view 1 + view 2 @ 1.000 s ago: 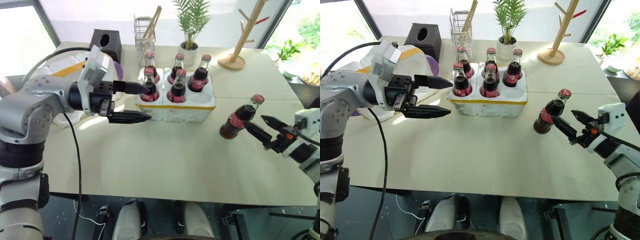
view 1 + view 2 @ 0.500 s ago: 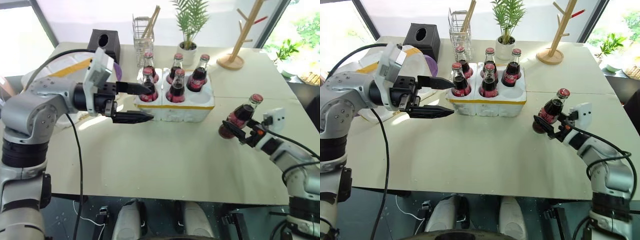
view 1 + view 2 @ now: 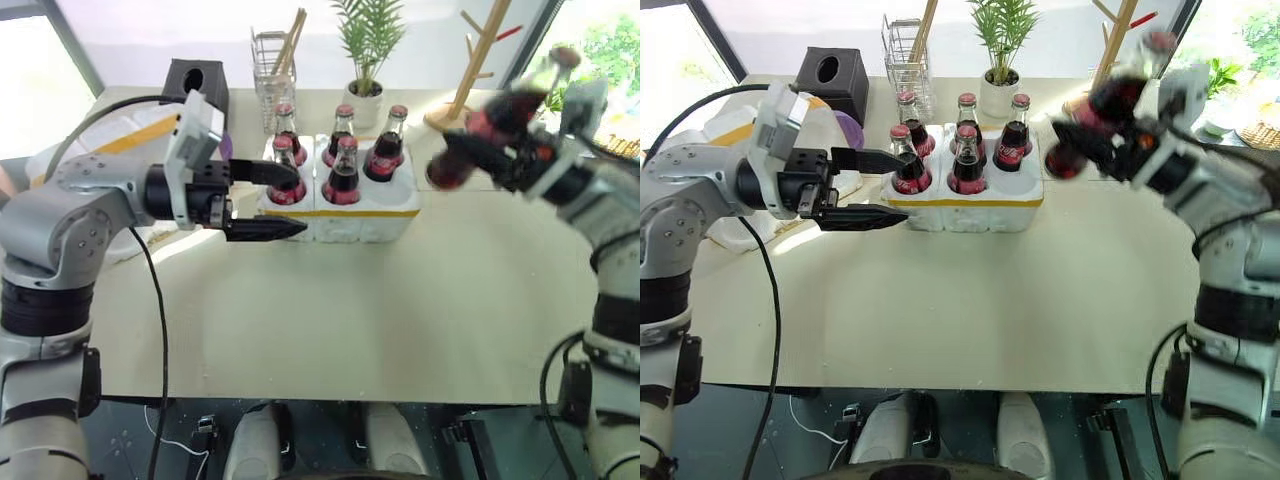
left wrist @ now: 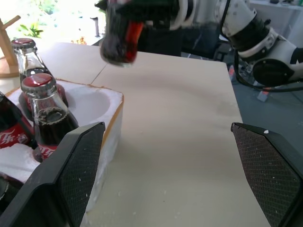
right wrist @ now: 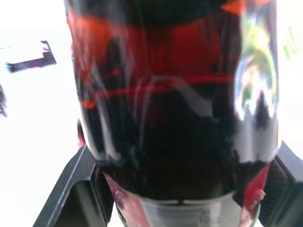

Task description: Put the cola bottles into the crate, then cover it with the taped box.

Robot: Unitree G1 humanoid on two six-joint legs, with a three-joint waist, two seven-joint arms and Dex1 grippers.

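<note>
**Q:** What are your hands doing?

**A:** My right gripper (image 3: 478,158) is clamping the sixth bottle (image 3: 492,122) by its lower body, holding it in the air, tilted, with its red cap toward the far right. It is hanging above the table (image 3: 400,300), just to the right of the crate (image 3: 345,212). My left gripper (image 3: 272,200) is sitting with its two black fingers spread wide apart and nothing between them, pointing at the crate's left end.

**Q:** Where are the other bottles?

**A:** Five bottles (image 3: 342,172) are standing upright in the crate's wells, three in the back row and two in front. The front right well (image 4: 90,101) is showing bare white.

**Q:** And the taped box?

**A:** The box (image 3: 125,140) is lying at the table's left side, behind my left arm, showing a yellow tape band. A black tissue box (image 3: 192,82), a wire holder (image 3: 268,60), a potted plant (image 3: 366,50) and a wooden rack (image 3: 470,70) are standing along the far edge.
</note>
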